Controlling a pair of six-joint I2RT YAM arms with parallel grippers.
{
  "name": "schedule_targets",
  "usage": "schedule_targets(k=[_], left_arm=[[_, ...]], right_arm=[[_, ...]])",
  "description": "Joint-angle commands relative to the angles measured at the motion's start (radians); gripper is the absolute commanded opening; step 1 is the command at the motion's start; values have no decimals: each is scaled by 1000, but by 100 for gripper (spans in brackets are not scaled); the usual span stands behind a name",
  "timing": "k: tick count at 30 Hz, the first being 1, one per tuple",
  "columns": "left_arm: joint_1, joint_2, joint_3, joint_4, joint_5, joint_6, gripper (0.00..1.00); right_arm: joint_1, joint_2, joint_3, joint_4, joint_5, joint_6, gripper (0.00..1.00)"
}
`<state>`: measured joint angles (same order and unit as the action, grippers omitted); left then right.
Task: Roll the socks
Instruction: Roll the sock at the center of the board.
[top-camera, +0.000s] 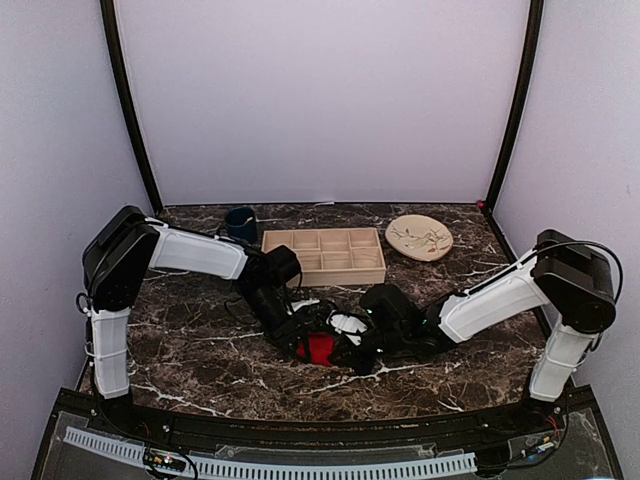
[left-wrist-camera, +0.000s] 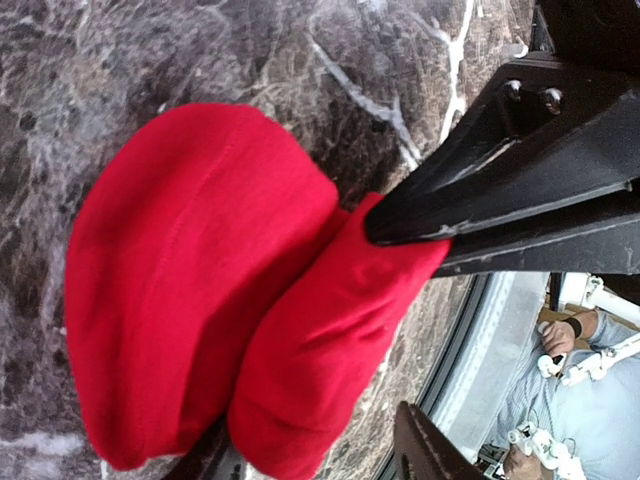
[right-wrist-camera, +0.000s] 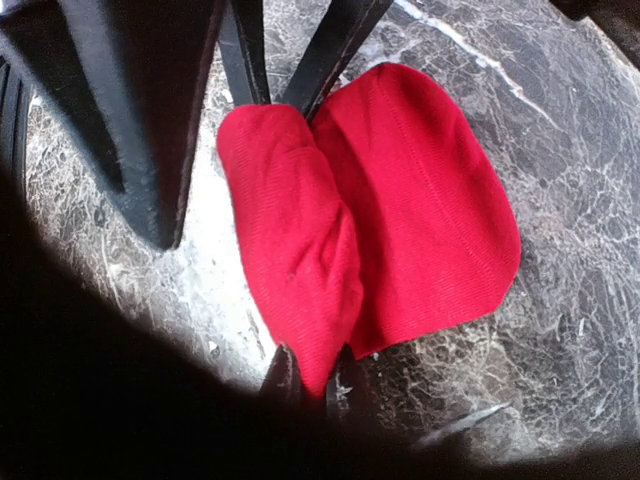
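The socks are seen as a red bundle lying on the dark marbled tabletop, just in front of the wooden tray, on its near side and between the two arms. In the wrist views the red cloth is shown folded into two lobes, a broad flat one and a narrower rolled one lying against it; whether both socks are in the bundle cannot be told. The right pincer is closed on one end of the narrower fold, the cloth being pinched between its fingertips. The left pincer is held open at the opposite end of that fold, its fingers being set well apart, with one of them touching the edge of the cloth. A dark blue mug is placed at the tray's far left corner, and a round tan plate is set just to the tray's right.
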<state>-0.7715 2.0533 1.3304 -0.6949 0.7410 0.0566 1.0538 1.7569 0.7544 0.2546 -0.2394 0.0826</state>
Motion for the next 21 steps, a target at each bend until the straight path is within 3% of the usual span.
schedule_targets(k=[1, 5, 21], left_arm=[[14, 28, -68, 107, -149, -28, 57], [15, 0, -89, 166, -123, -57, 61], [33, -108, -217, 351, -76, -149, 63]], right_arm=[[6, 14, 27, -20, -11, -23, 0], [6, 8, 25, -20, -5, -24, 0], [6, -2, 14, -5, 3, -17, 0]])
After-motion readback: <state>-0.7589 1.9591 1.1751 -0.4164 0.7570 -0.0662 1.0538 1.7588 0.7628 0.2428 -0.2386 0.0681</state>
